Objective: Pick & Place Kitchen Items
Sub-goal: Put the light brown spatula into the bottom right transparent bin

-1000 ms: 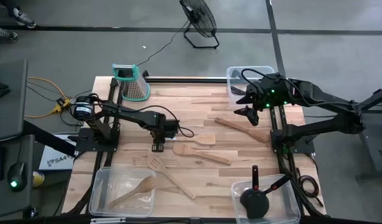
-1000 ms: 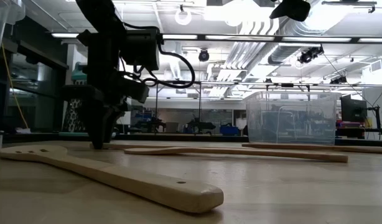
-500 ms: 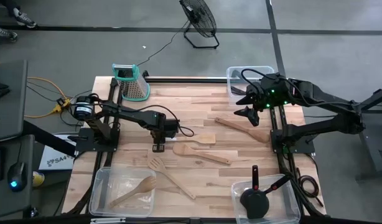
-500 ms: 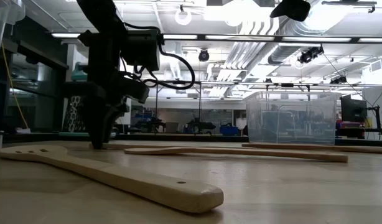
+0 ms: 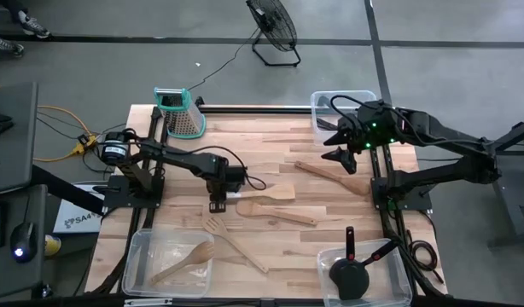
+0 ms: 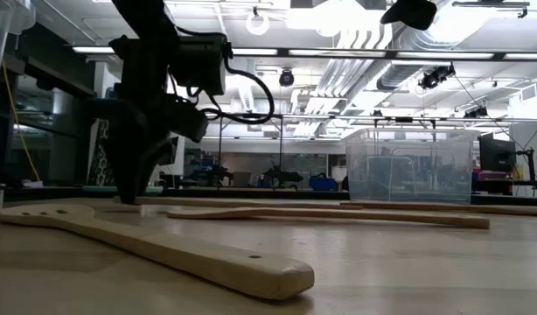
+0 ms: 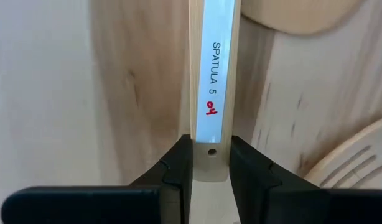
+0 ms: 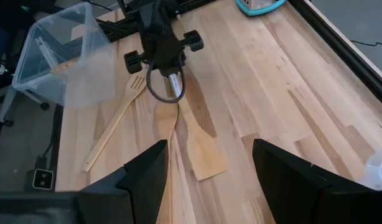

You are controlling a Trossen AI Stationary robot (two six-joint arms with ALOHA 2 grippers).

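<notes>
A pale wooden spatula (image 5: 275, 194) with a white label strip lies flat on the table's middle, its head toward the right. My left gripper (image 5: 218, 203) (image 7: 211, 163) points down over the spatula's handle end and is shut on it. A wooden spoon (image 5: 277, 211) lies just nearer, and a slotted turner (image 5: 235, 240) lies near the left bin. Another wooden spatula (image 5: 332, 176) lies at the right. My right gripper (image 5: 339, 147) (image 8: 206, 180) hangs open high over the table's far right, with nothing between its fingers. My left gripper pinches the labelled spatula's handle at its free end (image 7: 211, 155), by the small hole, with one finger (image 7: 178, 165) on each long edge. The fingers come from above, pointing down, and lie across the handle. The spatula lies flat on the table.
A clear bin (image 5: 166, 263) at the near left holds a wooden utensil. The near right bin (image 5: 397, 275) holds black tools. A third clear bin (image 5: 340, 104) stands at the far right, and a metal grater with a teal top (image 5: 181, 112) at the far left.
My left gripper has stayed over the spatula's handle end and has tipped and rolled a little, as the low view shows. The spatula and the spoon beside it have shifted slightly on the table. My right gripper has kept still.
</notes>
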